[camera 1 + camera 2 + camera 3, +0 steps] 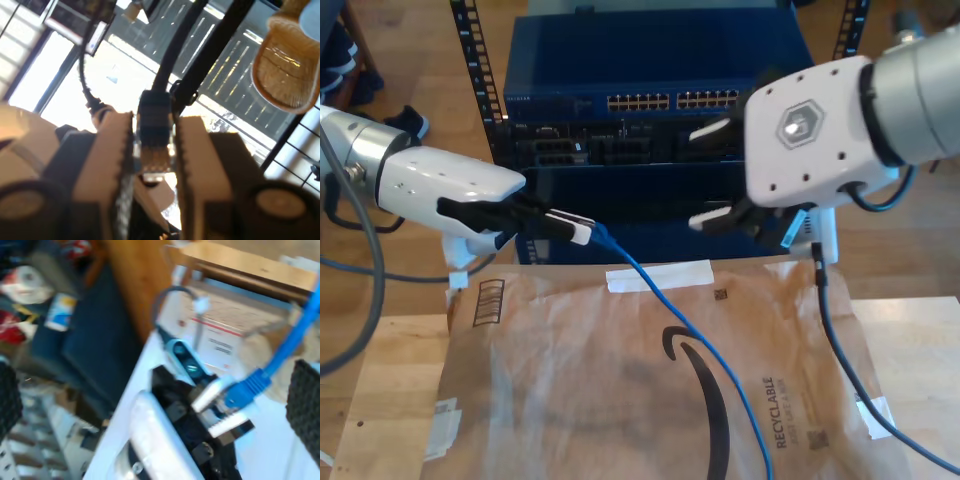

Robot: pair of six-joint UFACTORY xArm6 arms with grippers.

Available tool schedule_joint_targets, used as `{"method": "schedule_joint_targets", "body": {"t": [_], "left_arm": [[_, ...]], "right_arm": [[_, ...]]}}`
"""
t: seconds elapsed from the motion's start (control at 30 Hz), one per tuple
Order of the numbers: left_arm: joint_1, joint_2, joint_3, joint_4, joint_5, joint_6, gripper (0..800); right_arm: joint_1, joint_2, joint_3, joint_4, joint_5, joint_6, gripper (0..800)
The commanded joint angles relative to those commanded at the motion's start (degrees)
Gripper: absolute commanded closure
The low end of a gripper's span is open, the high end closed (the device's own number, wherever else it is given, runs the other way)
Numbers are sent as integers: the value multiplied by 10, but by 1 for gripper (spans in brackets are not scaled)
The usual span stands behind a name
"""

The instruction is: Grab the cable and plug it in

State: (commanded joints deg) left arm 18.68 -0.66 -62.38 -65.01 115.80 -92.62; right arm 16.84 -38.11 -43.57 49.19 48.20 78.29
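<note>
My first gripper point(154, 150) is clamped on the plug end of the cable point(665, 312), the ribbed white fingers point(116, 150) pressed against either side of the boot with the clear plastic plug sitting between them. In the exterior view that gripper reaches in from the exterior view's left, white shell and black fingers held level, and the thin bright-blue cable runs from its tip down and across the brown cardboard box point(570, 400) toward the picture's lower edge. My second gripper point(720, 175) hangs at the exterior view's right, its two black fingers spread wide apart with nothing between them, pointed at the blue network switch point(650, 60) in the rack, whose rows of small square ports line its front. The second wrist view looks across at the first gripper holding the blue boot. The cardboard is creased, taped with a pale strip, and printed with a curved black arrow and the word "RECYCLABLE".
</note>
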Motion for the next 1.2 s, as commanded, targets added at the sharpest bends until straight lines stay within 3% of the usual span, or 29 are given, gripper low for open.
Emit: {"method": "schedule_joint_targets", "body": {"t": [0.1,0.23,0.37,0.43,0.73,1.2], "left_arm": [[19,20,-4,-66,40,-4,795],[24,30,-5,-84,67,-10,795],[26,37,-5,-89,87,-11,795],[26,58,-6,-91,98,-19,795],[33,80,-14,-103,120,-43,794],[33,82,-11,-110,142,-42,793]], "right_arm": [[38,-11,20,0,-74,-15,72],[118,-14,50,-12,-197,-26,72],[202,-14,71,-88,-320,-25,72],[243,-14,76,-117,-363,-24,71],[264,-55,123,-118,-380,-21,68],[320,-58,137,-118,-435,-22,73]]}}
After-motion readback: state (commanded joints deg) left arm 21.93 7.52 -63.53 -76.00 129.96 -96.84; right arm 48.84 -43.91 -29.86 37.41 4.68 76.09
